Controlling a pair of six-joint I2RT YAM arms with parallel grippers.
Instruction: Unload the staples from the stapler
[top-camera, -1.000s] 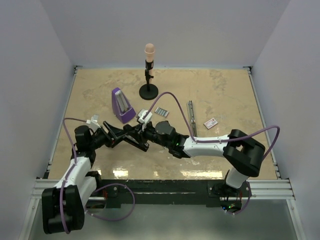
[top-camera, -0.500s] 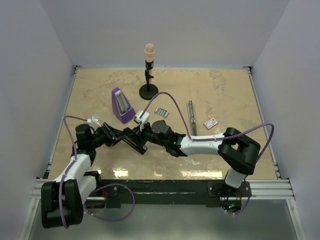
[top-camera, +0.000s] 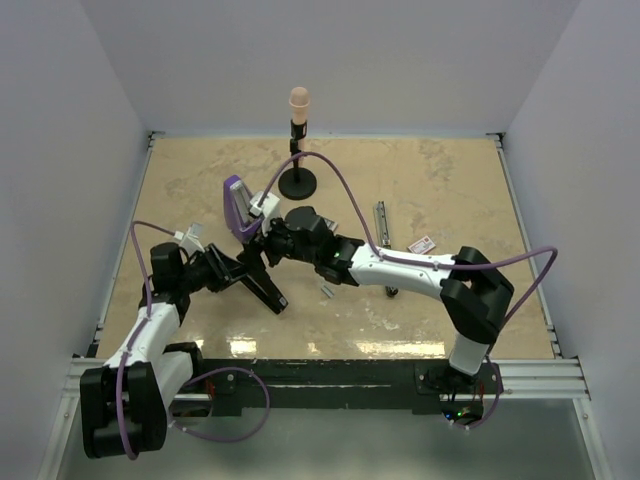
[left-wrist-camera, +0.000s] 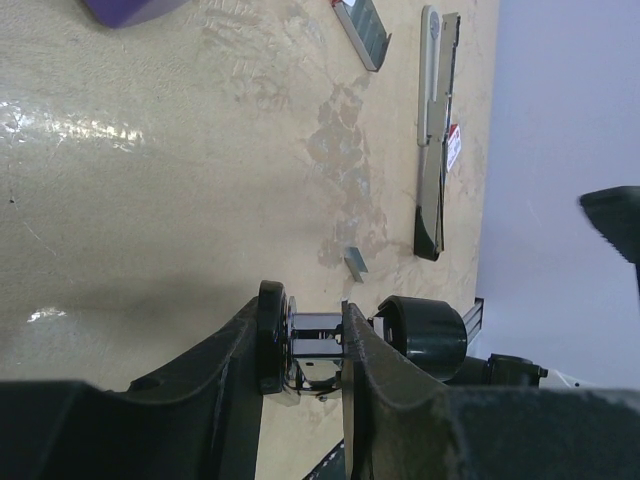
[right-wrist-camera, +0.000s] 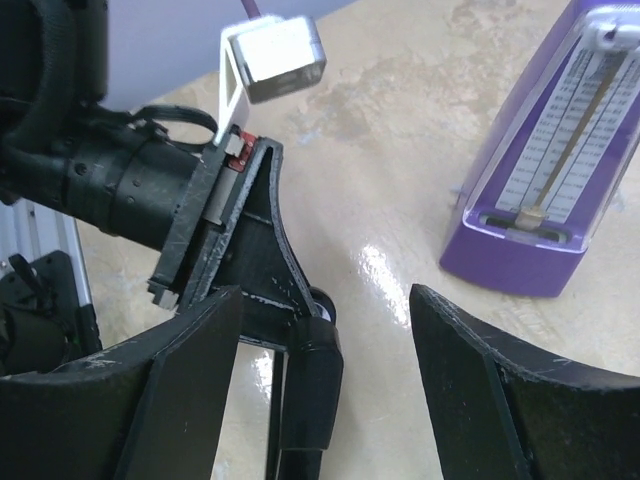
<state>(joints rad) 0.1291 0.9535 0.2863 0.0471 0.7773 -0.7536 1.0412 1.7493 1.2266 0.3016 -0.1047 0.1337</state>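
Withdrawing right gripper (right-wrist-camera: 322, 300): off the stapler (top-camera: 262, 287) since a moment ago; fingers spread, empty.
Left gripper (left-wrist-camera: 305, 335): fingers clamped on the stapler.
Staples (left-wrist-camera: 362, 20): on table, well beyond left fingertips.
Small strip piece (left-wrist-camera: 355, 262): near left fingertips.
Implication: unloading likely almost complete.

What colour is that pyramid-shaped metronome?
Purple, with a pale ruled scale; the metronome shows best in the right wrist view.

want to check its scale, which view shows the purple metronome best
The right wrist view: the purple metronome fills its right side, scale and pendulum plainly visible. The top external view shows it small and partly hidden by the right arm's camera. The left wrist view catches only a purple corner at its top edge.
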